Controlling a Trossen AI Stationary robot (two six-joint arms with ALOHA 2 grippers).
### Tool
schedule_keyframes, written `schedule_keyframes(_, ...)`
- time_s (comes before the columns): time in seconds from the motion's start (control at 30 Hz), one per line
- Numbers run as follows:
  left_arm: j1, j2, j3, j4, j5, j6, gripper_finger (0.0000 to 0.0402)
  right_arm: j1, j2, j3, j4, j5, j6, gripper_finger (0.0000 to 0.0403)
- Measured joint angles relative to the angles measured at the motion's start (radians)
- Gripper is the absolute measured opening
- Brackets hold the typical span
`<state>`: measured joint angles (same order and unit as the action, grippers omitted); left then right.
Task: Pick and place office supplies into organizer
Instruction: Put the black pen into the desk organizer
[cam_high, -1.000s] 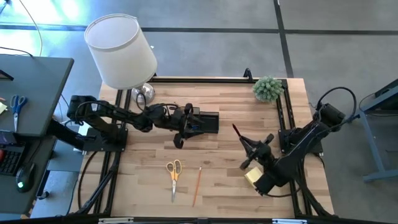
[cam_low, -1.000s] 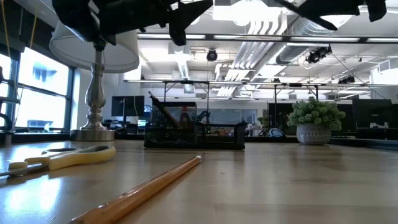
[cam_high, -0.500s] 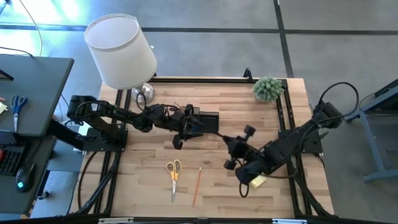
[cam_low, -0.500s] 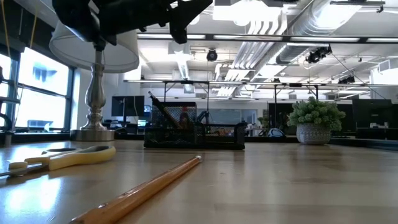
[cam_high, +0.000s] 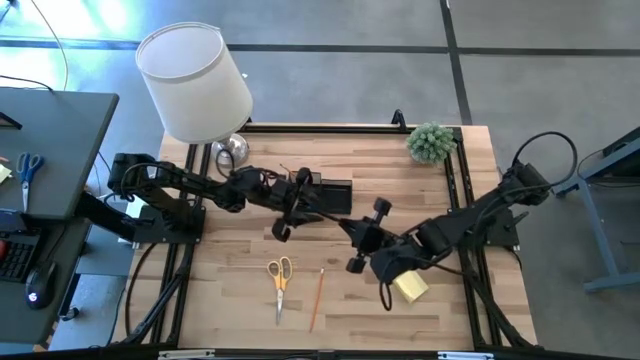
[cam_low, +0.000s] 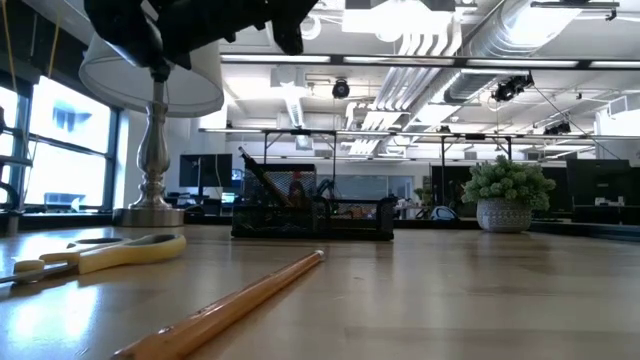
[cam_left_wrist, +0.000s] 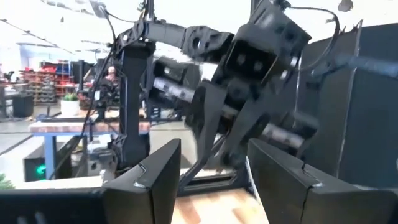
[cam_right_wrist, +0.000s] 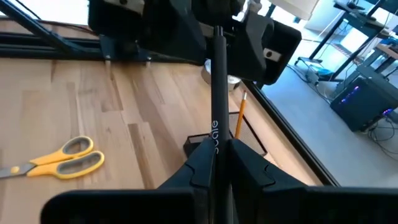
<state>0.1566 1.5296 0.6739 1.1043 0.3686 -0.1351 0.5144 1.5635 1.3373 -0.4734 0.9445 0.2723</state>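
We look down on a pale wood-plank surface (cam_high: 340, 310) standing on a grey floor (cam_high: 540, 80) crossed by dark seams. A lamp with a white shade (cam_high: 193, 80) rises at the surface's far left corner, and a small potted plant (cam_high: 431, 142) sits at the far right. To the left stands a dark desk (cam_high: 60, 130) with blue-handled scissors (cam_high: 28, 166) on it. From table height we see windows (cam_low: 60, 140) at left and bright ceiling lights over exposed ducts (cam_low: 470, 40).
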Motion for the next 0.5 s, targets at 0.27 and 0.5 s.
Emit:
schedule_keyframes(0.27,0.000,0.000,0.000,-0.005,-0.012,-0.027,0.0177,-0.032,0.000,-0.023,0.062,0.001,-0.039,0.0019)
schedule_keyframes(0.5,0.000,0.000,0.000,-0.038,-0.059,-0.027,0.0177,-0.030,0.000,-0.023,0.101,0.012,-0.079,0.0020)
